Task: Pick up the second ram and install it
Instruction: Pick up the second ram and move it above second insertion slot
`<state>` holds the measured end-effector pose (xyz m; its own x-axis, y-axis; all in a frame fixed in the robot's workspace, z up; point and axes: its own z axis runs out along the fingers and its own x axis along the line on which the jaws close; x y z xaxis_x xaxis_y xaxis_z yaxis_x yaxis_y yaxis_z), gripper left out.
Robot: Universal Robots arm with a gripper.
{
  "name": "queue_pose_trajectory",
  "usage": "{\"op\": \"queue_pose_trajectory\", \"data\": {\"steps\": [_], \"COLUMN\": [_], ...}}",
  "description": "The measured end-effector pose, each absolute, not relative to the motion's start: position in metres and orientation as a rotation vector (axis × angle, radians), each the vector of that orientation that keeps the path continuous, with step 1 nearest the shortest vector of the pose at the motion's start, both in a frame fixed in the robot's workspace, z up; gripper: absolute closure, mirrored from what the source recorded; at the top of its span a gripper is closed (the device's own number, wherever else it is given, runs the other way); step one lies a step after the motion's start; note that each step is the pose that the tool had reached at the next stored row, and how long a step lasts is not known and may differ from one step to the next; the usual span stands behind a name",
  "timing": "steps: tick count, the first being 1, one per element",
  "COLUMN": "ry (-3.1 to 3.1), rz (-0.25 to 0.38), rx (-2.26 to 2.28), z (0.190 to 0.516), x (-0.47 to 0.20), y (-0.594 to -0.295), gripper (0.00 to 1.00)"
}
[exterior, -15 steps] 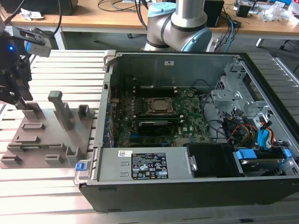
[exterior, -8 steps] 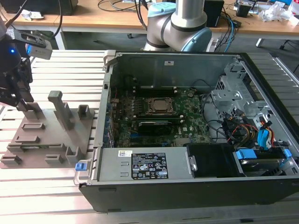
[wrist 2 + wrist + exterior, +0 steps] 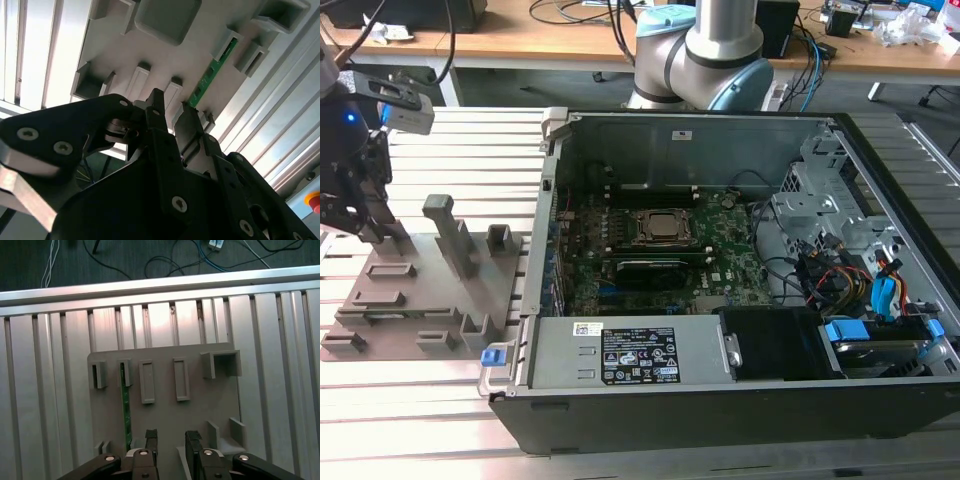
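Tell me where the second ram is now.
In both wrist views the second ram stands on edge in the grey holder plate, beside the open hand. The plate lies at the exterior view's left, beside the computer case.

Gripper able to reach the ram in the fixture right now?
Likely yes: the ram stands on edge in the fixture with nothing over it; the gripper, fingers open, hangs just beside it.

The gripper (image 3: 169, 104) hangs over the grey holder (image 3: 120, 47), its 2 black fingers (image 3: 156, 112) parted by a gap. The second ram (image 3: 216, 65) stands on edge in a holder slot near 1 fingertip. The holder lies on a ribbed aluminium table (image 3: 285, 95).
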<state>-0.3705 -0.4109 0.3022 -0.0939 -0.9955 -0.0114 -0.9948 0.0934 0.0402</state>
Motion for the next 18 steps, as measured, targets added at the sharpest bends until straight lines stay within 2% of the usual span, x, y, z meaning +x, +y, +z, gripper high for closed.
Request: {"op": "queue_pose_trajectory", "data": {"steps": [18], "ry": [-2.309], "rz": [-0.058], "rx": [2.102], "z": [0.284], "x": [-0.370], "y": [-0.412], "gripper": [0.64]}}
